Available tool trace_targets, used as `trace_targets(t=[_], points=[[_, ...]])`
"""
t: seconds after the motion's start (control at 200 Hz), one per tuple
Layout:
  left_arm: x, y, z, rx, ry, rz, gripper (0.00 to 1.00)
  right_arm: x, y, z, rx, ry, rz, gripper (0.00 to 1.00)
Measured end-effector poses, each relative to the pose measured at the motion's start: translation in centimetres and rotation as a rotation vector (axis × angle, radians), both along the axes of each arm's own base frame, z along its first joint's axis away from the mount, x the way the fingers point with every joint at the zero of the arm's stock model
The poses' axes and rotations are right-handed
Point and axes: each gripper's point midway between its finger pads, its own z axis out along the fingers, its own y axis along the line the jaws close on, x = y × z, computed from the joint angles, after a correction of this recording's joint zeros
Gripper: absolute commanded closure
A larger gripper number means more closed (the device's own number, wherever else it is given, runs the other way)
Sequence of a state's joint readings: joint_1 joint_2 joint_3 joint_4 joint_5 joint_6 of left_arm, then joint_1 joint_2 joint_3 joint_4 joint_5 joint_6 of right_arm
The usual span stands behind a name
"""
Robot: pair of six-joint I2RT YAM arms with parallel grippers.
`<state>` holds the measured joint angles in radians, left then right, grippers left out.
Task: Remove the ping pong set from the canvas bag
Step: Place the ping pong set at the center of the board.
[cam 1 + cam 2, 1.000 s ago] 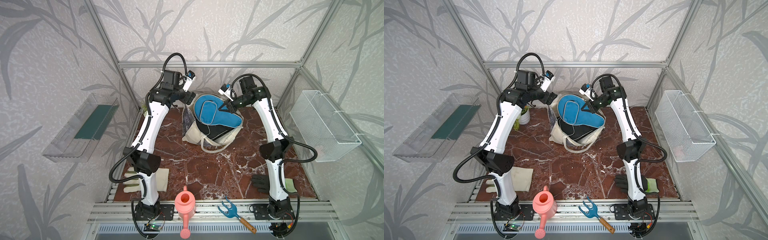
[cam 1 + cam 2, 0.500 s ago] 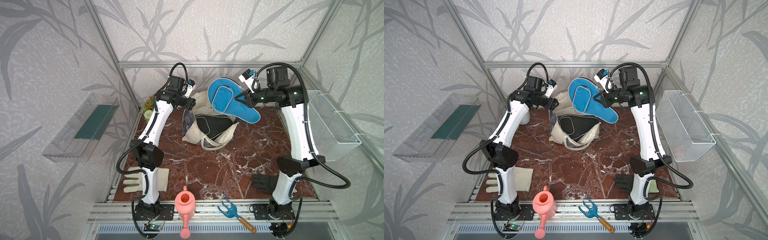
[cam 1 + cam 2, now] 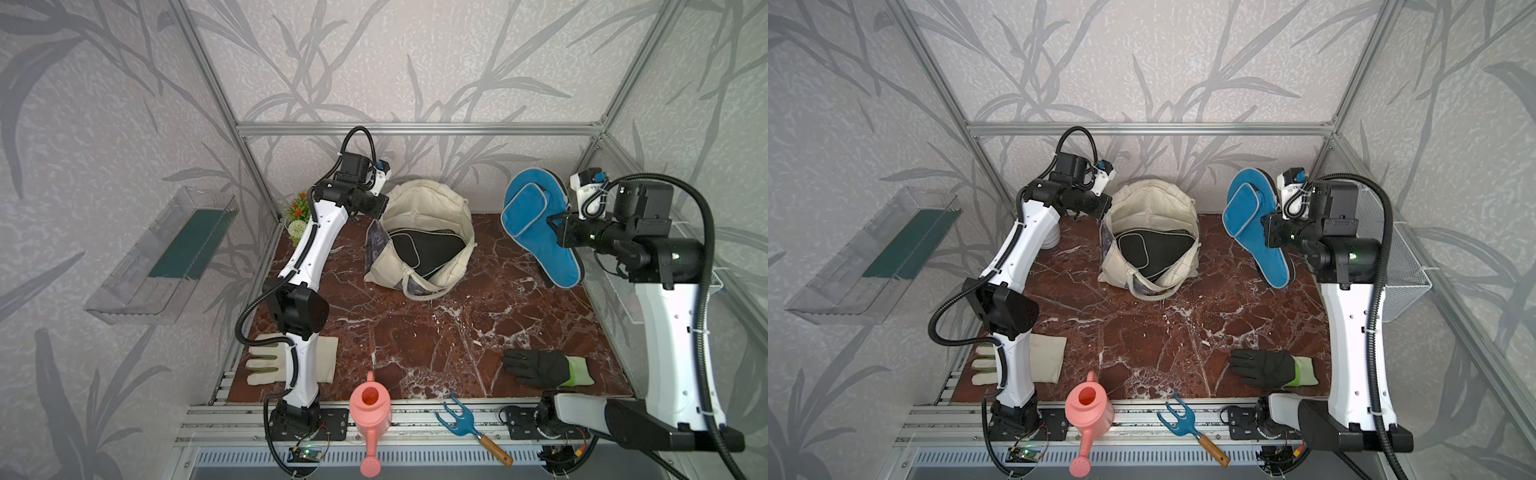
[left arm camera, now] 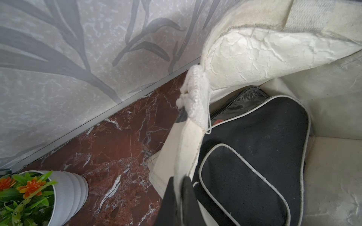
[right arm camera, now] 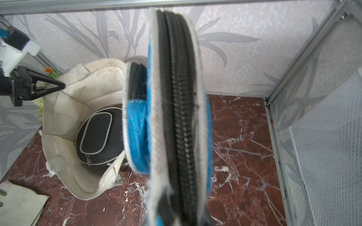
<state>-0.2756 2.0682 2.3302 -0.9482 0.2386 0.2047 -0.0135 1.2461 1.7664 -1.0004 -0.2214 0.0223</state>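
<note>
Cream canvas bag (image 3: 424, 203) holds black case (image 3: 428, 249); left hand (image 4: 178, 181) pinches its rim; right hand (image 3: 555, 219) grips blue case (image 3: 532, 232) outside.

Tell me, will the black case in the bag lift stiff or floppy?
Probably fairly stiff: the matching blue case hangs flat in the right gripper. The black case may drag the soft canvas bag, though the left gripper pinches its rim.
</note>
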Motion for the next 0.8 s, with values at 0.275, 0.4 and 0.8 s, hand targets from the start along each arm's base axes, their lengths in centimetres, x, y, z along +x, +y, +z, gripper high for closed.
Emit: trace_targets(t=[0.275, 0.4, 0.8], points=[[-0.3, -0.1, -0.1, -0.032, -0.026, 0.007, 1.0, 1.9, -1.7, -15.4, 0.085, 0.238, -0.193, 1.0], [-0.4, -0.3, -0.2, -0.047, -0.028, -0.002, 1.0, 3.0, -1.7, -20.1, 0.155, 0.267, -0.246, 1.0], [-1.5, -0.7, -0.3, -0.075, -0.032, -0.024, 1.0, 11.4, -3.6, -26.4, 0.57, 0.129, -0.358, 1.0]])
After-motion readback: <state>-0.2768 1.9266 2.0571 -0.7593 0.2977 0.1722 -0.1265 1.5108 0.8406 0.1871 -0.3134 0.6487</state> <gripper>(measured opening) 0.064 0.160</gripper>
